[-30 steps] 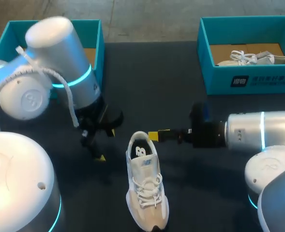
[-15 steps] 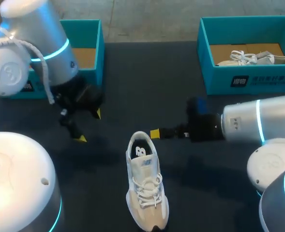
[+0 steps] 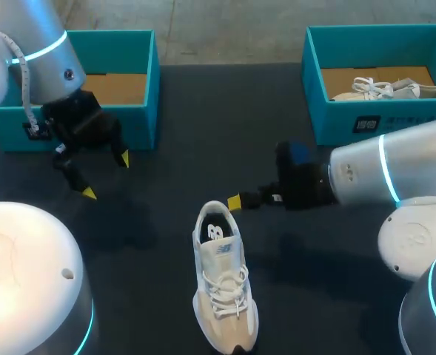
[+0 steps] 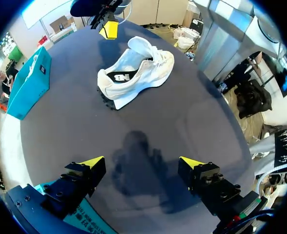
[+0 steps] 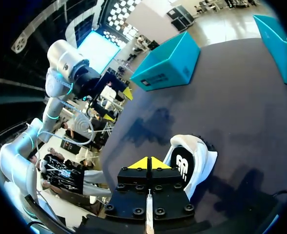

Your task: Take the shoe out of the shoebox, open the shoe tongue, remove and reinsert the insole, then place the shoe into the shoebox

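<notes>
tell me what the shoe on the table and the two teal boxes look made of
Shoe: likely fabric with smoother panels, matte, with cord laces. Left box and right box: probably cardboard, with thin straight walls, matte teal outside and a plain brown floor inside.

Right pincer [image 5: 147,164]: yellow tips pressed together, nothing between them. White shoe [image 5: 192,168]: just beside the tips, heel opening nearest them, lying on the dark surface [image 5: 240,107]. Teal shoebox [image 5: 167,68]: farther ahead on the surface. Left pincer [image 5: 119,105]: beyond the shoe, tips spread apart
</notes>
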Controlling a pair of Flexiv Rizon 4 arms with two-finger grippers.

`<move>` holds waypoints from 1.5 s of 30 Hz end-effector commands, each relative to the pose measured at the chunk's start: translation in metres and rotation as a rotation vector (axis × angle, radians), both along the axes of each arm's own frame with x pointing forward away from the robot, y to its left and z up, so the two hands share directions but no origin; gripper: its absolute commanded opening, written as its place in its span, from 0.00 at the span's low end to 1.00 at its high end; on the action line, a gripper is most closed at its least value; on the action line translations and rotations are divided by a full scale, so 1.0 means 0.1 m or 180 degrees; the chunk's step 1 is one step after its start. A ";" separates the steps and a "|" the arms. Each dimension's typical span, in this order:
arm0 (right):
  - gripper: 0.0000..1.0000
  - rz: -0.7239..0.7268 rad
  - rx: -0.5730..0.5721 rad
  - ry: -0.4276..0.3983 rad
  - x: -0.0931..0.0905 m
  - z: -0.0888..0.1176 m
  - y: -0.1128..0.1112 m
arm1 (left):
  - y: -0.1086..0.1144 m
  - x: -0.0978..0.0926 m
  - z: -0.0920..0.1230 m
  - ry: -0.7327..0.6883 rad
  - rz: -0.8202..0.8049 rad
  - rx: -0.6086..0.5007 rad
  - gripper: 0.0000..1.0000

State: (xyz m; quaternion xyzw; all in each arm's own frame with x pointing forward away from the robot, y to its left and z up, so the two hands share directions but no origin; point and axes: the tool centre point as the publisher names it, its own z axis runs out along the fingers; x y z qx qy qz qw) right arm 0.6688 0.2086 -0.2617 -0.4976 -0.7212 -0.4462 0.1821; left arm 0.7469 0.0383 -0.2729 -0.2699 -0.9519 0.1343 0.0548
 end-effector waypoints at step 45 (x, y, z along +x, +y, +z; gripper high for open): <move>0.00 -0.0318 -0.1200 0.0008 0.03 -0.27 0.39 | 0.31 0.47 0.09 -0.0140 -0.0121 0.0003 1.00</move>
